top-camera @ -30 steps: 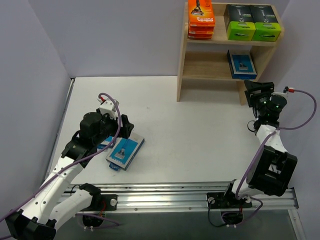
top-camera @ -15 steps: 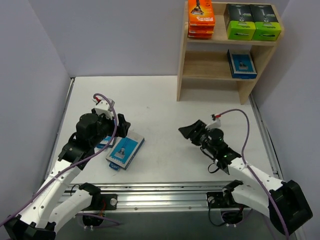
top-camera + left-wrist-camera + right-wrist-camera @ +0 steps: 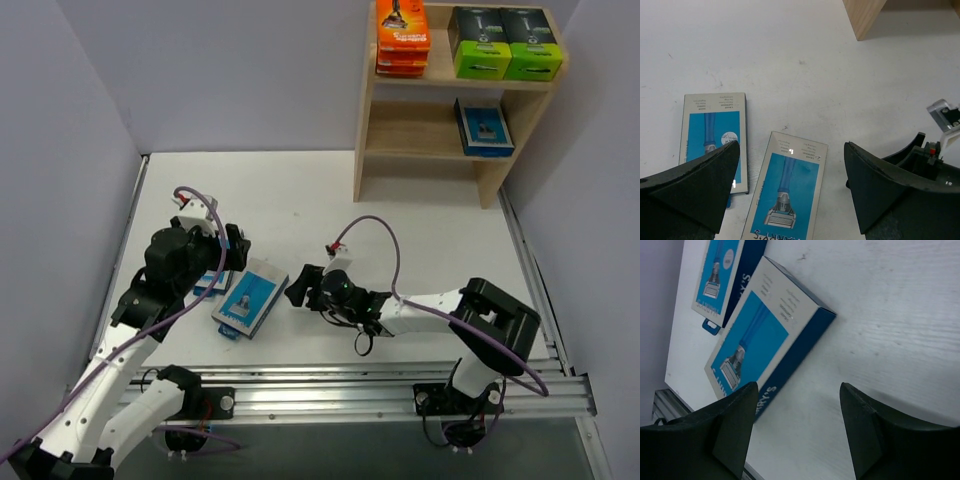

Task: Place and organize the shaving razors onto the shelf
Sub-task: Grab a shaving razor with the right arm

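Light wooden two-tier shelf (image 3: 420, 152) holds three flat orange packs (image 3: 403, 40), two black lime-ended boxes (image 3: 505, 45), one light-blue card (image 3: 484, 128); two light-blue cards (image 3: 250, 300) lie on white tabletop (image 3: 420, 230); left fingers (image 3: 695, 185), right fingers (image 3: 735, 415) spread, empty.

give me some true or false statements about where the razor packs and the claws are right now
1. Two light-blue packs lie on the table. True.
2. The orange packs sit on the lower tier of the shelf. False: they are stacked on the top tier.
3. The right claw grips a pack. False: it is open and empty.
4. A third light-blue pack lies on the lower tier. True.
5. The left claw is open. True.
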Available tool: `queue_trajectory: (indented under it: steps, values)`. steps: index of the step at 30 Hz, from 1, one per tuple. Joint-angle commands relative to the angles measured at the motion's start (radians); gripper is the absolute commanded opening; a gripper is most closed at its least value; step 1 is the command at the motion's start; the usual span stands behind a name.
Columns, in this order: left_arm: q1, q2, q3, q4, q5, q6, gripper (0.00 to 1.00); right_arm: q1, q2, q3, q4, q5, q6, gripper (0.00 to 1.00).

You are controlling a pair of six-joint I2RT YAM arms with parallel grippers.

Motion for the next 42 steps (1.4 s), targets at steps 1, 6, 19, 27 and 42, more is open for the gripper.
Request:
queue_trajectory:
  steps: [1,6,19,27,42]
  values:
    - [0.009,-0.038,0.032,0.014,-0.040,-0.007,0.94,0.017,0.088,0.087,0.045,0.047,-0.021,0.62]
    - [0.012,-0.054,0.027,0.019,-0.037,-0.011,0.94,0.019,0.195,0.164,0.083,0.037,-0.017,0.62]
    - [0.012,-0.048,0.033,0.019,0.013,-0.023,0.94,-0.007,0.387,0.329,-0.003,0.012,-0.056,0.50]
    - [0.010,-0.052,0.033,0.024,0.033,-0.028,0.94,-0.122,0.398,0.329,-0.055,-0.038,-0.121,0.29]
    - [0.010,-0.035,0.033,0.027,0.047,-0.028,0.94,-0.294,0.404,0.564,-0.285,-0.051,-0.472,0.29]
